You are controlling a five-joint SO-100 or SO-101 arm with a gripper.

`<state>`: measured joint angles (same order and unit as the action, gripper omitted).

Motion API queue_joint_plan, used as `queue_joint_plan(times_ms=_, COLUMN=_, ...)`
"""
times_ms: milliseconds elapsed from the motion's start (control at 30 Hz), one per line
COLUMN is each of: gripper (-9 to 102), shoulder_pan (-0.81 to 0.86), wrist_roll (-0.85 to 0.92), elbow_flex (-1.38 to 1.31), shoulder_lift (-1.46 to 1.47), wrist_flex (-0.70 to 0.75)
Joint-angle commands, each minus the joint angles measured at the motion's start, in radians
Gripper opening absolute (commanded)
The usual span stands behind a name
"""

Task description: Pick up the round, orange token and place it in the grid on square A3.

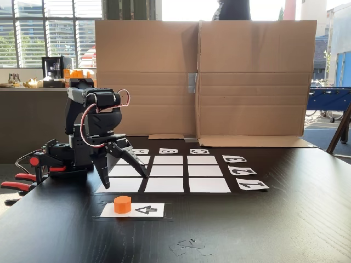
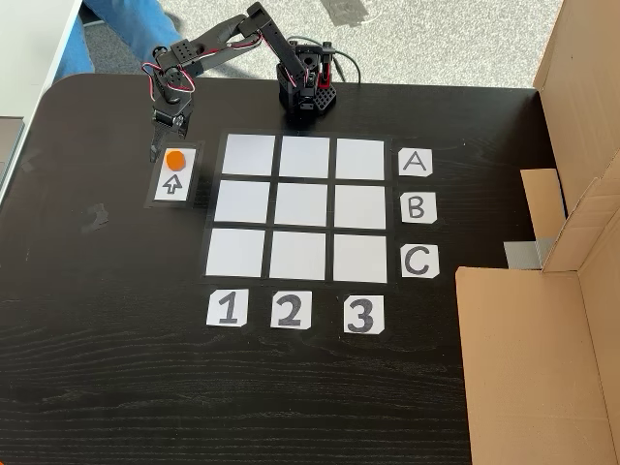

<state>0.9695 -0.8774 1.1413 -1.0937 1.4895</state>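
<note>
Fixed views show the claw [image 1: 125, 181] spread apart above the worktop [image 1: 263, 230], just beside the token [image 1: 122, 205] on its arrow card [image 1: 146, 210] (a marked start spot), outside the grid [image 2: 303, 206].

The arm [image 2: 228, 39] reaches out low from its base — gripper [image 1: 125, 181] pointing down, jaws spread apart.

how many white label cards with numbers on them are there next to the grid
3: in the fixed view from above, a row below the grid: 1 left, 2 middle, 3 right.
</note>
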Motion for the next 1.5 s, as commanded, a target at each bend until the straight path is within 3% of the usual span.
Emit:
queue_joint_plan(times_ms=0, gripper=51, shoulder_pan=-0.012, wrist_roll=-0.015, elbow_flex=-0.057, shoulder_lift=0.017, wrist_flex=-0.008)
queue_joint_plan(times_ms=933, gripper=49, shoulder_pan=-0.025, wrist_roll=-0.074, elbow_flex=-0.138, shoulder_lift=0.178, wrist_flex=-0.040)
queue_joint_plan(times_ms=1067, gripper=32, shoulder_pan=-0.023, wrist_roll=-0.074, elbow_flex=-0.138, shoulder_lift=0.190, wrist_flex=-0.054)
queue_joint_plan(times_ms=1200, gripper=4, shoulder_pan=-0.023, wrist_roll=-0.067, elbow_flex=-0.138, shoulder_lift=0.207, wrist_flex=-0.069)
queue_joint_plan(times_ms=1467, gripper=0, shoulder_pan=-0.011, wrist_roll=-0.064, elbow_flex=-0.147, shoulder_lift=0.210, wrist_flex=-0.081)
